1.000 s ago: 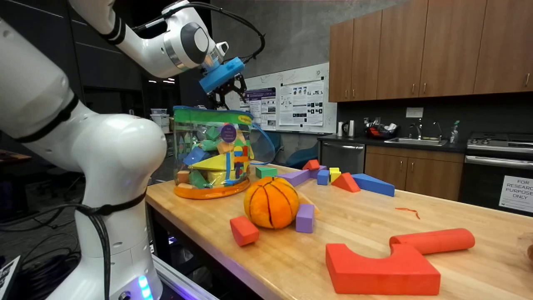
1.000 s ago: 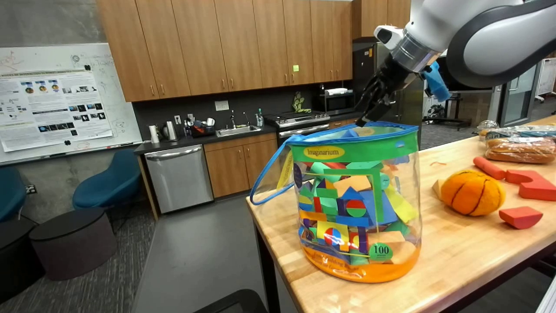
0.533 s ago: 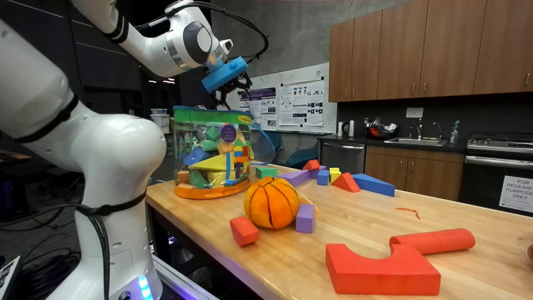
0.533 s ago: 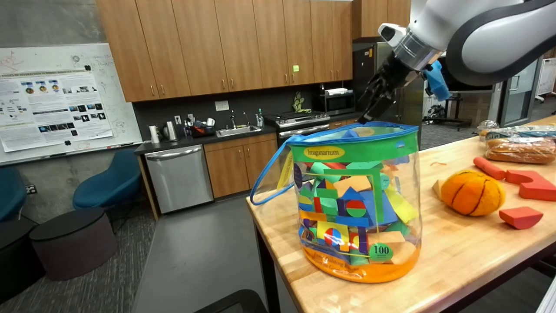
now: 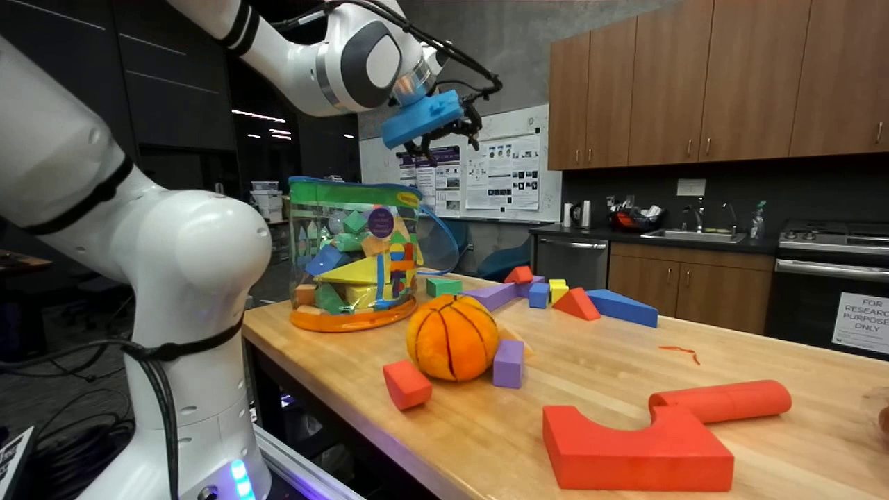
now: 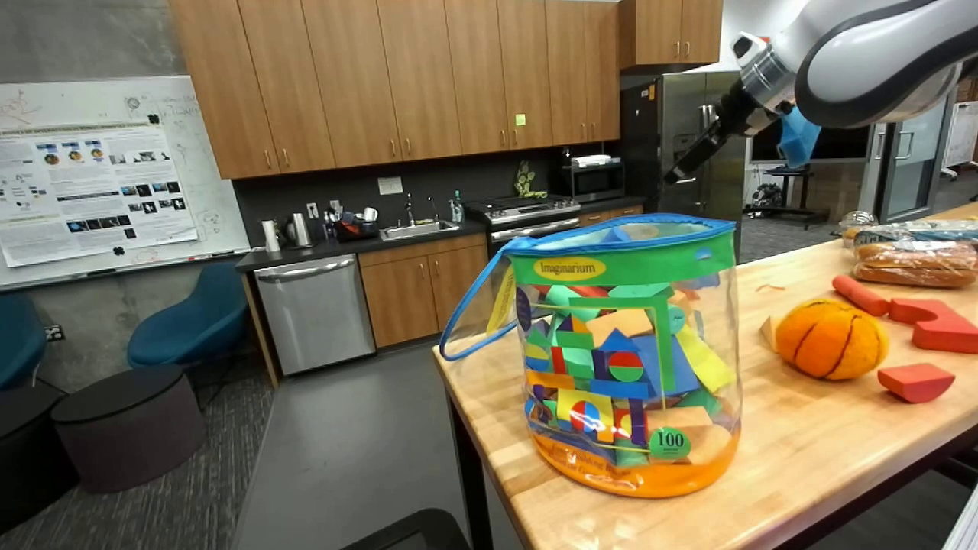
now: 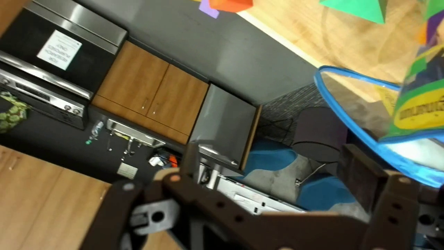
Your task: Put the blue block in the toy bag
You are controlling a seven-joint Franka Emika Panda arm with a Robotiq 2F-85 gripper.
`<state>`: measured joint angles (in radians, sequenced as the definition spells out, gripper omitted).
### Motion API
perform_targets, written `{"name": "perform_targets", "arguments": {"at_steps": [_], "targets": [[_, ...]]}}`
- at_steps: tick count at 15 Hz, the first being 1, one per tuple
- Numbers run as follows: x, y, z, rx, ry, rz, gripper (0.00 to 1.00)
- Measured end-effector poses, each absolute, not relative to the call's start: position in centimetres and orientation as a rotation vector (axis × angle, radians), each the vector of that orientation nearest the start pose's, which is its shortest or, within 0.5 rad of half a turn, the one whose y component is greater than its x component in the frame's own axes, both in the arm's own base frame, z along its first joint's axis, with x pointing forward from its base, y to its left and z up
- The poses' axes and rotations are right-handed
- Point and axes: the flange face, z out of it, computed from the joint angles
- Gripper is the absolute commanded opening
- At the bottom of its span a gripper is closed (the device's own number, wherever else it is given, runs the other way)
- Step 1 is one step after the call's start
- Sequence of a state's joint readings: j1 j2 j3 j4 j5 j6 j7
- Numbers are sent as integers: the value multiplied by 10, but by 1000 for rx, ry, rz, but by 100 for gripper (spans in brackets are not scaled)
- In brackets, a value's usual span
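My gripper [image 7: 274,170] stands wide open in the wrist view, with nothing between its fingers. In an exterior view, the gripper [image 5: 453,154] hangs in the air above and to the right of the toy bag [image 5: 351,191]. That bag is see-through, with a green rim and an orange base, and it stands upright near the table edge. In an exterior view, the bag's mouth is open and many colourful pieces, several of them blue, show through its wall. A small chunky blue block [image 5: 538,295] sits on the table beside a yellow one. The wrist view catches the toy bag [image 7: 423,107] at right.
The bag's blue-edged lid [image 6: 477,305] hangs open at its side. An orange ball [image 5: 453,338] lies between a red block [image 5: 407,384] and a purple block [image 5: 509,363]. Farther off are a blue wedge [image 5: 623,307], a red arch [image 5: 637,451] and packaged buns [image 6: 917,260].
From close over the bag's mouth, the gripper has risen and moved off to the right in both exterior views. Its fingers look wider apart. Bag and table pieces stay where they were.
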<state>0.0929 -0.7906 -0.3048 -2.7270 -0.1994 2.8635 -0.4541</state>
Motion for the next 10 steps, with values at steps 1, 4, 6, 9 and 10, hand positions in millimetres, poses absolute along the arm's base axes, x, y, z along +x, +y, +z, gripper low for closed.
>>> {"name": "perform_targets", "arguments": {"at_steps": [1, 4, 6, 9, 10], "targets": [[357, -99, 546, -2962, -501, -1433, 100], [354, -153, 535, -3006, -257, -1385, 100], [353, -186, 525, -3033, -110, -1341, 100], [353, -231, 510, -3069, 79, -1257, 100], [354, -242, 505, -3072, 130, -1233, 100]]}}
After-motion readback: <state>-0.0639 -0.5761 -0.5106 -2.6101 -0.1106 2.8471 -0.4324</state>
